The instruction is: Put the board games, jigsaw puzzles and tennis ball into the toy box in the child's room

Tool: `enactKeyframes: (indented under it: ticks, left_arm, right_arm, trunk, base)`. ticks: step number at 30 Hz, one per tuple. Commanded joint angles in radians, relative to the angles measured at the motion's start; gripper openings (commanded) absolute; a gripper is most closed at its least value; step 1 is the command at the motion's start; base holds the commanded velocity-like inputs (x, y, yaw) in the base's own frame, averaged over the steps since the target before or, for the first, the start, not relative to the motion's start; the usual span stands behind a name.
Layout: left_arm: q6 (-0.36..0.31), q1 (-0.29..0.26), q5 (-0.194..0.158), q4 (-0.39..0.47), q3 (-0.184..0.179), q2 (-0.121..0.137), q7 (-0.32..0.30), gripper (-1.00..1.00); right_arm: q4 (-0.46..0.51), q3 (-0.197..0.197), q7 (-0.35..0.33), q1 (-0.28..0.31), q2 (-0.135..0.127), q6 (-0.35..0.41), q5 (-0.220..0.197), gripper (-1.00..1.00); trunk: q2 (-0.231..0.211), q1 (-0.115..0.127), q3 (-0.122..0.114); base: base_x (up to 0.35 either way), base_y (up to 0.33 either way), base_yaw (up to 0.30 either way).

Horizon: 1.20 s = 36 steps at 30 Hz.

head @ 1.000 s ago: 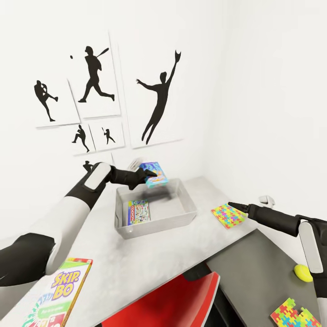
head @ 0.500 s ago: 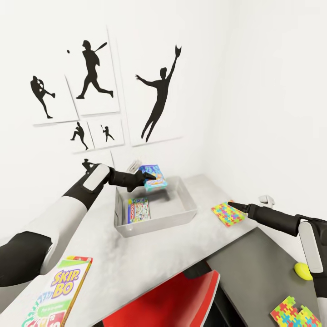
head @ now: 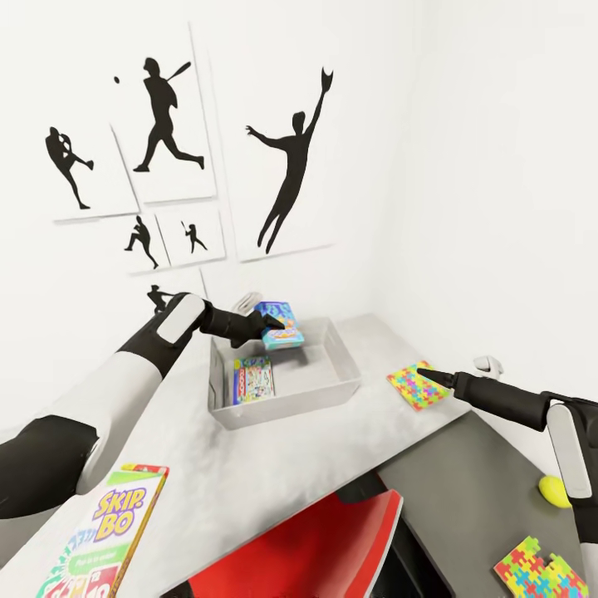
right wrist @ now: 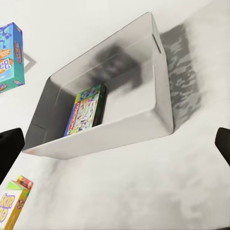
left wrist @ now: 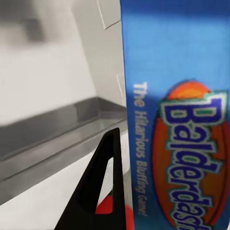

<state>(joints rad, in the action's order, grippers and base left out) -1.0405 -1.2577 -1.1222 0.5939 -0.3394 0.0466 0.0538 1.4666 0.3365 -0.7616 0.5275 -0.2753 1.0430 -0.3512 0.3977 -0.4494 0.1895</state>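
left hand (head: pixel 264 329): clamped on blue board game (head: pixel 280 324), above toy box (head: pixel 332 390) back-left corner
right hand (head: pixel 425 374): apart, over jigsaw puzzle (head: pixel 414 388)
toy box: Monopoly (head: pixel 252 379) inside
worktop (head: pixel 249 465): Skip-Bo (head: pixel 112 531) at 8 o'clock

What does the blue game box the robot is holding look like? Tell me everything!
The blue game box is a small flat carton, bright blue with an orange oval lettered Balderdash and a line reading "The Hilarious Bluffing Game". The left gripper pinches it, tilted, in the air above the back of the grey toy box, touching nothing else.
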Motion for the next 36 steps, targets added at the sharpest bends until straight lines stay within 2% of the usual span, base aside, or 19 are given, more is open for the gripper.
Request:
enactKeyframes:
  ticks: [1,10,18,23,25,27,29,30,31,33,36]
  left_arm:
    - [0.000,-0.007,-0.007,-0.010,-0.006,-0.001,0.008,-1.00]
    - [0.000,-0.021,-0.004,-0.034,-0.007,-0.016,0.008,-1.00]
    - [0.000,-0.023,-0.003,-0.036,-0.008,-0.018,0.010,-1.00]
    - [0.000,-0.022,-0.005,-0.044,-0.005,-0.017,0.005,-1.00]
    - [0.000,-0.022,-0.006,-0.046,-0.004,-0.017,0.004,-1.00]
    - [0.000,-0.022,-0.007,-0.048,-0.003,-0.017,0.003,-1.00]
    - [0.000,-0.022,-0.009,-0.049,-0.003,-0.018,0.002,-1.00]
    - [0.000,-0.022,-0.010,-0.050,-0.004,-0.018,0.003,-1.00]
    - [0.000,-0.022,-0.010,-0.051,-0.004,-0.018,0.003,-1.00]
    - [0.000,-0.022,-0.011,-0.051,-0.003,-0.019,0.003,-1.00]
    - [0.000,-0.021,-0.012,-0.052,-0.002,-0.019,0.003,-1.00]
  right_arm:
    - [0.003,0.001,-0.007,0.001,0.000,0.004,0.005,1.00]
    - [0.010,0.001,-0.007,-0.001,0.000,0.004,0.005,1.00]
    - [0.012,0.004,-0.007,-0.002,0.000,0.004,0.005,1.00]
    - [0.073,0.011,-0.009,-0.012,-0.004,0.004,0.004,1.00]
    - [0.100,0.017,-0.023,-0.033,-0.020,0.004,-0.004,1.00]
    - [0.118,0.027,-0.059,-0.058,-0.049,0.004,-0.019,1.00]
    - [0.129,0.040,-0.108,-0.074,-0.084,0.004,-0.038,1.00]
    - [0.136,0.054,-0.148,-0.086,-0.118,0.004,-0.053,1.00]
    - [0.139,0.061,-0.162,-0.090,-0.131,0.004,-0.059,1.00]
    - [0.142,0.074,-0.182,-0.096,-0.149,0.004,-0.068,1.00]
    - [0.145,0.082,-0.200,-0.102,-0.162,0.004,-0.073,1.00]
  trunk:
    - [0.002,-0.001,0.004]
    - [0.002,-0.001,0.018]
    - [0.002,-0.001,0.032]
    - [0.002,-0.001,0.040]
    - [0.002,-0.001,0.043]
    - [0.002,-0.001,0.046]
    - [0.002,-0.001,0.050]
    - [0.002,-0.001,0.051]
    - [0.002,-0.001,0.053]
    - [0.002,-0.001,0.056]
    - [0.002,-0.001,0.061]
  base:
    - [0.000,0.000,0.000]
    - [0.000,0.000,0.000]
    - [0.000,0.000,0.000]
    - [0.000,0.000,0.000]
    - [0.000,0.000,0.000]
    - [0.000,0.000,0.000]
    - [0.000,0.000,0.000]
    - [0.000,0.000,0.000]
    - [0.000,0.000,0.000]
    - [0.000,0.000,0.000]
    - [0.000,0.000,0.000]
